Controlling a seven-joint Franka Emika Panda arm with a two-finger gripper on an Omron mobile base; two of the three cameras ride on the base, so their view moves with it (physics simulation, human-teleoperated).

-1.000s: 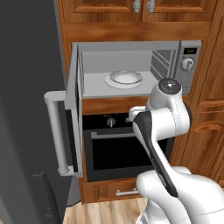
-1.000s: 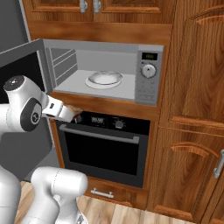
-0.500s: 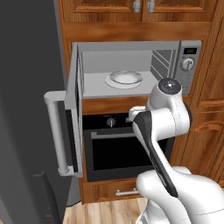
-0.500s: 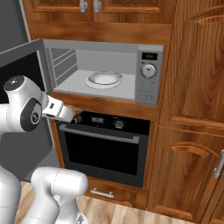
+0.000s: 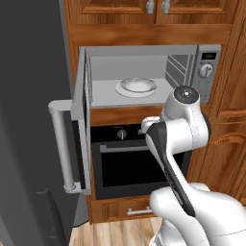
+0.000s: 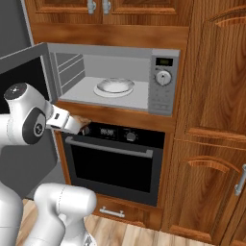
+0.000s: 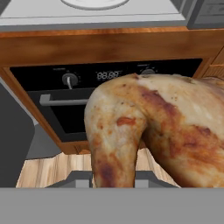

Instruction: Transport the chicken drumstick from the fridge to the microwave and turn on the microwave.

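Observation:
My gripper (image 6: 80,123) is shut on the chicken drumstick (image 6: 83,120), a golden-brown lumpy piece that looms large in the hand view (image 7: 153,131). It hangs just below the microwave's front lower edge, in front of the oven's control strip. The microwave (image 6: 163,98) stands open, its door (image 5: 81,120) swung out to the left, and a white plate (image 6: 114,87) lies inside it (image 5: 137,86). Its side panel with a round knob (image 6: 164,77) is on the right. The fridge's dark grey side (image 5: 29,96) rises at the far left.
A black oven (image 6: 113,163) with a bar handle sits under the microwave, a drawer (image 6: 113,211) below it. Wooden cabinets (image 6: 211,120) line the right and top. The open microwave door with its handle (image 5: 61,144) juts out at left.

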